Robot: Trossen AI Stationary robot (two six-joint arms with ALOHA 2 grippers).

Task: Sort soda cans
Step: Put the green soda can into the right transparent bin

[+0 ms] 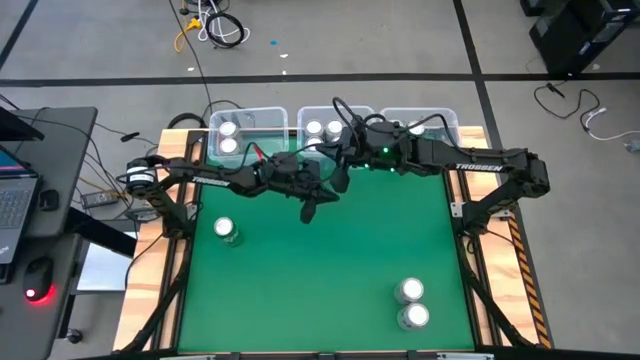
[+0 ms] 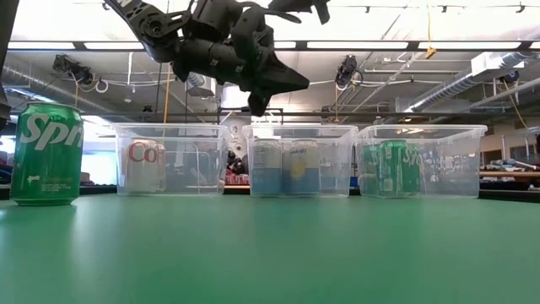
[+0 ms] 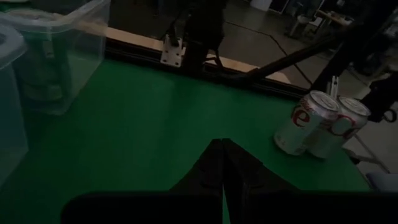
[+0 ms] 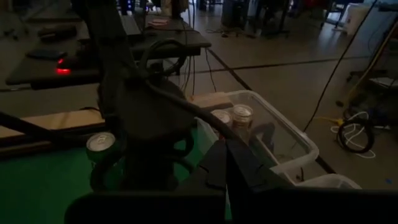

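Observation:
A green soda can [image 1: 227, 231] [image 2: 46, 154] stands upright on the green mat at the left. Two silver soda cans [image 1: 411, 303] [image 3: 317, 124] stand side by side near the front right. More cans stand inside three clear bins along the far edge: silver ones in the left bin [image 1: 248, 130], pale ones in the middle bin [image 1: 330, 125], two green ones in the right bin [image 2: 392, 167]. My left gripper [image 1: 311, 208] [image 3: 222, 152] hangs shut above the mat's middle, holding nothing. My right gripper [image 1: 342, 180] [image 4: 226, 155] is shut and empty, higher up, in front of the middle bin.
The two arms cross close together above the mat's far middle. In the right wrist view the left arm [image 4: 140, 118] fills the space ahead. A desk with a laptop [image 1: 15, 200] stands left of the table. Bare mat [image 1: 320, 290] lies between the cans.

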